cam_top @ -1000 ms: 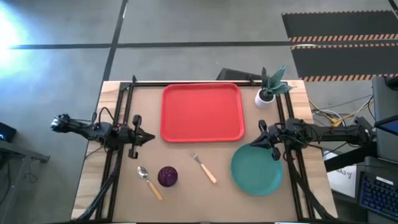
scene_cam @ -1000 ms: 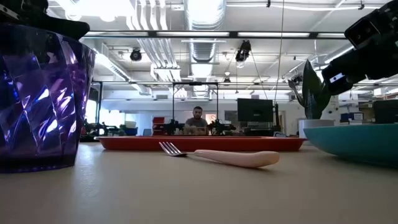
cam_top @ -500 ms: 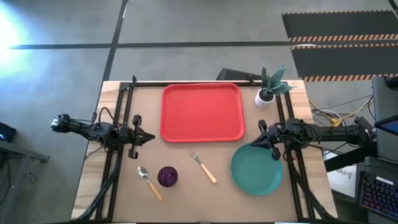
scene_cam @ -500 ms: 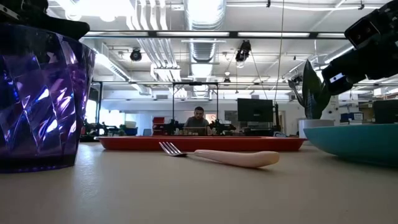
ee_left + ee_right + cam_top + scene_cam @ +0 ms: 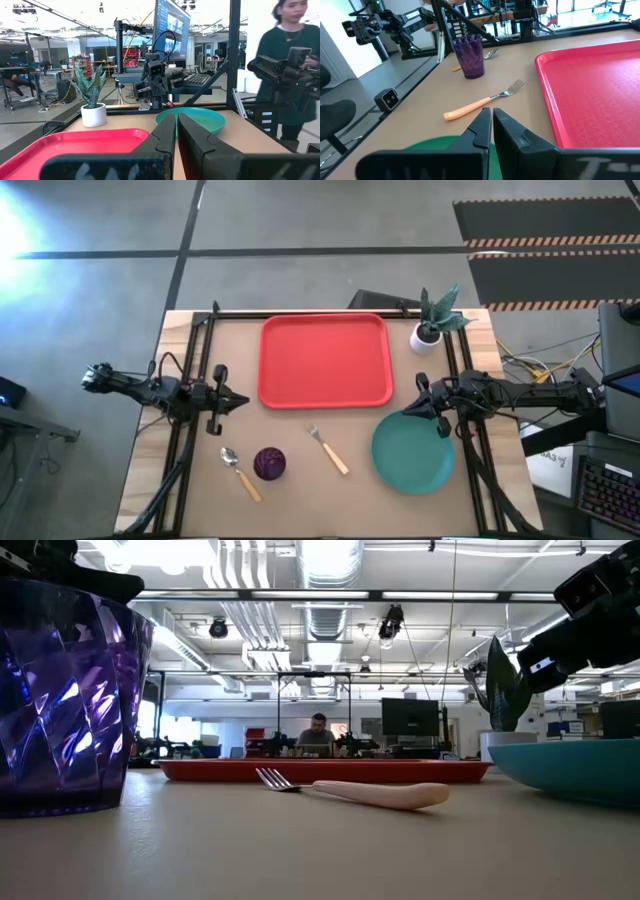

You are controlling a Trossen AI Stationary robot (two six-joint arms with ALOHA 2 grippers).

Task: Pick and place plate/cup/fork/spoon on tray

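Note:
The red tray point(image 5: 325, 362) lies at the table's far middle. The teal plate point(image 5: 413, 452) lies flat at the near right. The purple cup point(image 5: 269, 463) stands upright near the front, with the spoon point(image 5: 240, 473) just left of it and the fork point(image 5: 328, 450) to its right, both flat on the table. My left gripper point(image 5: 243, 400) is shut and empty, left of the tray. My right gripper point(image 5: 412, 412) is shut and empty, hovering over the plate's far left rim point(image 5: 435, 144); the fork point(image 5: 482, 102) and cup point(image 5: 470, 56) lie beyond its fingers.
A small white pot with a green plant point(image 5: 430, 330) stands at the far right corner, beside the tray. Black frame rails run along the table's left, right and far sides. A person stands beyond the table in the left wrist view point(image 5: 292, 65).

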